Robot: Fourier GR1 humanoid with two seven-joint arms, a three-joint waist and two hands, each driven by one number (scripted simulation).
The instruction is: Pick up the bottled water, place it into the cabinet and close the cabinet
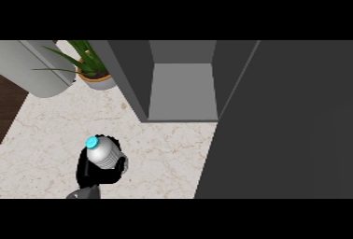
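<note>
So the left hand (96, 177) is sitting at the near left of the surface (165, 154) with its fingers (122, 164) curling round the bottled water (103, 155). The bottle is pointing its blue cap (92, 141) up and slightly far-left. From this steep angle I can't tell if the bottle's base is touching the surface or hanging above it. The right hand isn't showing anywhere. I'm reading this as the carry step: the grab is looking done, and the bottle is needing to travel far and right into the cabinet (183, 88), whose open compartment is lying well apart from the hand. If I were doing this, I'd be lifting first so the base is clearing the cabinet's near lip, then swinging across while holding the bottle as upright as it's sitting now, since a smooth round bottle is probably going to twist if it's leaning. I'd be aiming for the middle of the compartment, because the left wall (131, 79) is standing right on the path from this side and the forearm is likely clipping it if the approach is coming in too flat. The potted plant (93, 70) is sitting just beside that wall, so no wide detours. The door (283, 126) is hanging open on the right, so I'd be setting the bottle deep enough that it's not blocking the swing.
</note>
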